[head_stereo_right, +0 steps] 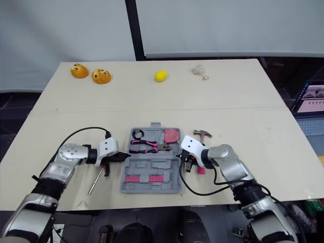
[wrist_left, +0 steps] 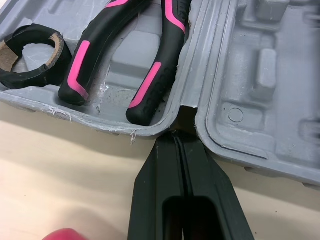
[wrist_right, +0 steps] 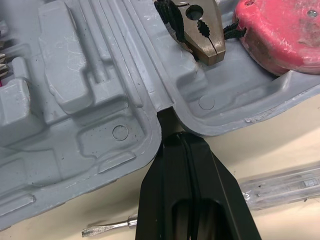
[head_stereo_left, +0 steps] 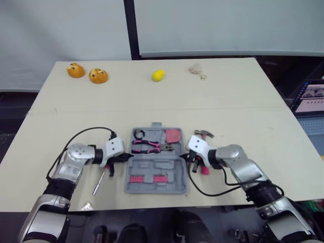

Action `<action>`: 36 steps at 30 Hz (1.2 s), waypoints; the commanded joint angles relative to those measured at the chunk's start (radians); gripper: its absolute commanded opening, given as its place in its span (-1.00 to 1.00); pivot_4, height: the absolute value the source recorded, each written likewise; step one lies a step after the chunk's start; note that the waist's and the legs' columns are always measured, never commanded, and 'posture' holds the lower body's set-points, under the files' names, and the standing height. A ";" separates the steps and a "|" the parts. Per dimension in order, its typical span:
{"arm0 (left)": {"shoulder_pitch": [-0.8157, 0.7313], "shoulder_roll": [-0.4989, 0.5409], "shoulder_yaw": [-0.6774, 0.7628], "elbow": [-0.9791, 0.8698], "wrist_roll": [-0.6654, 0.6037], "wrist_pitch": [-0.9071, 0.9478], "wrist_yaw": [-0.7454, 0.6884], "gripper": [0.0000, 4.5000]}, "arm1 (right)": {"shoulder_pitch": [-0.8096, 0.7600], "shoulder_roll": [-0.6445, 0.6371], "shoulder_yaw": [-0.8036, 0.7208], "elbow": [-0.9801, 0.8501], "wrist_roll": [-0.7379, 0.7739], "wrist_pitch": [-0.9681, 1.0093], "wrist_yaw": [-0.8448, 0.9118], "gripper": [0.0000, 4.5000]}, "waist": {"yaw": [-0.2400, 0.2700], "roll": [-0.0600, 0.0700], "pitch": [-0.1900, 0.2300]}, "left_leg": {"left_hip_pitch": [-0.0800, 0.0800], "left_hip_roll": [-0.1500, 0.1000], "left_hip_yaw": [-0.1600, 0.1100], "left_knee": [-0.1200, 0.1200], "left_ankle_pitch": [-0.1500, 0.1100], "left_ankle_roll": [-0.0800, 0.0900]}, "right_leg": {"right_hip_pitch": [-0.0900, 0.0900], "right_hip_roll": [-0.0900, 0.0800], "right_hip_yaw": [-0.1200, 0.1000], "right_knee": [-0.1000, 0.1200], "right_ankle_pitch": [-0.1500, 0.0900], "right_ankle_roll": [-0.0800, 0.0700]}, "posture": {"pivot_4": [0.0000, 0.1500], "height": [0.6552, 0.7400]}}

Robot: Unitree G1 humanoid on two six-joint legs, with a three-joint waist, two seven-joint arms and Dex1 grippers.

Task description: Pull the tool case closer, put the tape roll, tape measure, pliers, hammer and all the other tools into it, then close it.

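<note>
Evidently left gripper (head_stereo_left: 127,157) and right gripper (head_stereo_left: 184,157) — fingers pressed together — nose into the tool case's (head_stereo_left: 152,165) hinge notches, one each side. The hammer (head_stereo_left: 204,134) lies just right of the case, nearest the right gripper.

Eyes high, wrists close
Both eyes looked down over the surface (head_stereo_left: 152,106); wrist cameras, close behind left claw (wrist_left: 177,135) and right claw (wrist_right: 175,138), faced the tool case (head_stereo_left: 167,166) from opposite ends.

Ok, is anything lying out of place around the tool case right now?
Yes. The hammer lies on the table beside the open tool case's right edge, and a screwdriver lies loose off its left side; neither is packed yet.
</note>
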State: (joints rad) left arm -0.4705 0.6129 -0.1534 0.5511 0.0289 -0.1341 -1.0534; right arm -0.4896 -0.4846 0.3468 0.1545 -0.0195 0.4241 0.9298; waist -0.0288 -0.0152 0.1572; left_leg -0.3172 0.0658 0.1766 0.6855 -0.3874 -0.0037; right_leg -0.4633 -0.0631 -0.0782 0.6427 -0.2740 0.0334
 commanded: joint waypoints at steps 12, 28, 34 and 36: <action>0.081 0.001 -0.015 -0.092 0.008 0.042 -0.005 -0.98 | 0.001 0.004 -0.003 -0.050 0.015 -0.020 0.015 -1.00 | 0.000 0.000 0.000 | 0.000 0.000 0.000 0.000 0.000 0.000 | 0.000 0.000 0.000 -0.001 0.000 0.000 | 1.00 0.74; 0.271 0.275 0.316 -0.529 -0.396 0.399 -0.162 -0.98 | 0.172 -0.320 -0.352 -0.487 0.258 0.202 0.133 -1.00 | 0.001 0.001 0.001 | -0.002 0.002 -0.004 -0.002 0.000 -0.001 | -0.001 0.000 0.004 -0.005 -0.001 -0.001 | 1.00 0.74; 0.505 0.395 0.633 -0.446 -0.481 0.533 -0.171 -0.20 | 0.527 -0.478 -0.842 -0.526 0.430 0.296 0.274 0.04 | 0.004 0.001 0.001 | -0.002 0.001 -0.005 -0.004 -0.001 0.000 | 0.001 0.000 0.004 -0.010 -0.001 -0.001 | 1.00 0.74; 0.580 0.417 0.702 -0.366 -0.446 0.489 -0.166 0.24 | 0.645 -0.508 -0.949 -0.485 0.406 0.247 0.316 0.46 | 0.002 0.000 0.001 | -0.001 0.001 -0.004 -0.004 -0.001 0.000 | 0.002 0.001 0.004 -0.010 0.000 0.000 | 1.00 0.74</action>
State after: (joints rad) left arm 0.0725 1.0057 0.4696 0.1273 -0.4329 0.3885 -1.2165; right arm 0.1042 -0.9739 -0.4997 -0.3464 0.3845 0.7102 1.1964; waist -0.0273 -0.0153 0.1582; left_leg -0.3171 0.0669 0.1723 0.6812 -0.3892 -0.0031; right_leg -0.4606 -0.0628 -0.0742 0.6326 -0.2740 0.0335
